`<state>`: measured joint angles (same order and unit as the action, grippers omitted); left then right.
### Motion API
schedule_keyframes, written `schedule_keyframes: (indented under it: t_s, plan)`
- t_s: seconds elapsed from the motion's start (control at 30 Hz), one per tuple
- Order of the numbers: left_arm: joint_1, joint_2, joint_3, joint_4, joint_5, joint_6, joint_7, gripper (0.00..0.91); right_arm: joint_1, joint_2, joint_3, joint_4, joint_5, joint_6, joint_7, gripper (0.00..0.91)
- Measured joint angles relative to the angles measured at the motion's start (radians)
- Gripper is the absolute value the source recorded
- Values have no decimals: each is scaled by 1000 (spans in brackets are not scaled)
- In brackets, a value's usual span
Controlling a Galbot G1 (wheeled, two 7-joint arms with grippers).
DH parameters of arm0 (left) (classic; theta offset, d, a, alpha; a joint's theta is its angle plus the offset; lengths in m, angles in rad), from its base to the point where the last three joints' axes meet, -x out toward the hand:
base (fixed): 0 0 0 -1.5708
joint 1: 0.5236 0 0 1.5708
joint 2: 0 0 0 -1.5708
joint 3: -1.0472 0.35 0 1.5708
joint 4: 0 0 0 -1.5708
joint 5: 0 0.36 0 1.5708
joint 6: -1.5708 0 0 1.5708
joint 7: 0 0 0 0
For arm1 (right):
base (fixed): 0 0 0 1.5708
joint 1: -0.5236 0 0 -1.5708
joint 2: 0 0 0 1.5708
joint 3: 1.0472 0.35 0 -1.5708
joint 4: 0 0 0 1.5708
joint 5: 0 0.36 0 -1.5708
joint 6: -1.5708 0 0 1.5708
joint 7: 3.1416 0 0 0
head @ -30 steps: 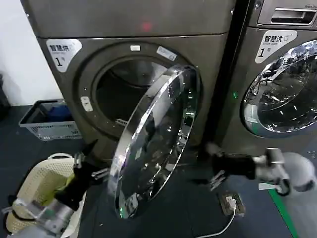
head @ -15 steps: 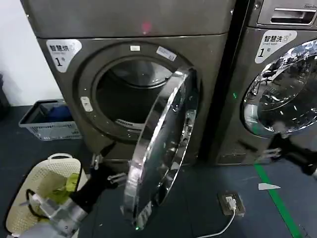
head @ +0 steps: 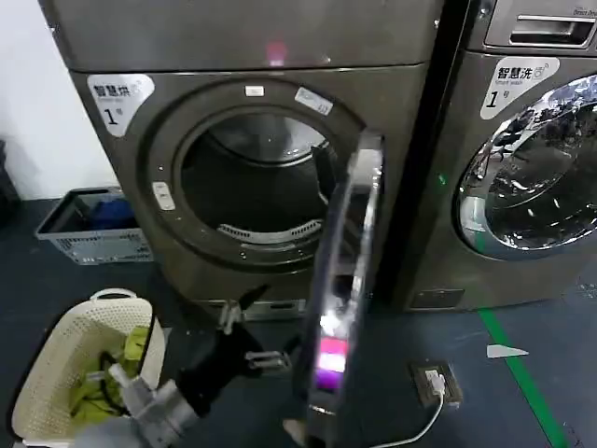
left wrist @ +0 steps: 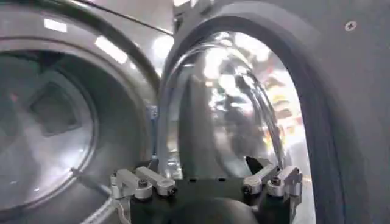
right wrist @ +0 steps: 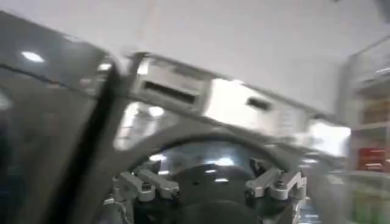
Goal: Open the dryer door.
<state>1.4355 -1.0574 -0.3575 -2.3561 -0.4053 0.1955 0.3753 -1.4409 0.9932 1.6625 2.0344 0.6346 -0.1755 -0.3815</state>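
Note:
The dryer door (head: 347, 280) stands open and shows edge-on in the head view, hinged on the right of the round drum opening (head: 250, 187). My left gripper (head: 250, 338) is low and just left of the door's lower half, on its inner side. In the left wrist view the left gripper (left wrist: 207, 178) is open with nothing between its fingers, facing the door's inner glass bowl (left wrist: 231, 103), with the drum (left wrist: 55, 115) beside it. My right gripper (right wrist: 210, 181) is open and empty, pointing at a machine's round glass door.
A second machine (head: 532, 168) stands right of the dryer with its door shut. A cream laundry basket (head: 42, 373) holding green cloth sits at the lower left, a grey crate (head: 93, 229) behind it. A power strip (head: 434, 381) and a green floor line (head: 522, 373) lie right of the open door.
The door has swung from half open to edge-on. My left gripper followed it to the right. My right arm has pulled away to the right, out of the head view.

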Motion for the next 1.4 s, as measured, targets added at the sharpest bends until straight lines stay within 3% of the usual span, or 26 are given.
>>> schedule_keyframes:
  t_s: [0.23, 0.57, 0.93, 1.4]
  plan:
    - [-64, 49, 99, 25, -31, -1, -8, 907, -59, 4, 133, -6, -90, -22, 111, 907]
    - [-229, 86, 280, 100, -53, -13, -14, 907, -151, -10, 314, -7, -93, -103, 212, 907]
    - [-437, 57, 484, 189, -111, -18, -11, 907, -222, -17, 514, -12, -195, -168, 266, 907]
    - [-713, -37, 732, 343, -167, -21, -32, 907, -310, -17, 733, -58, -255, -177, 286, 907]
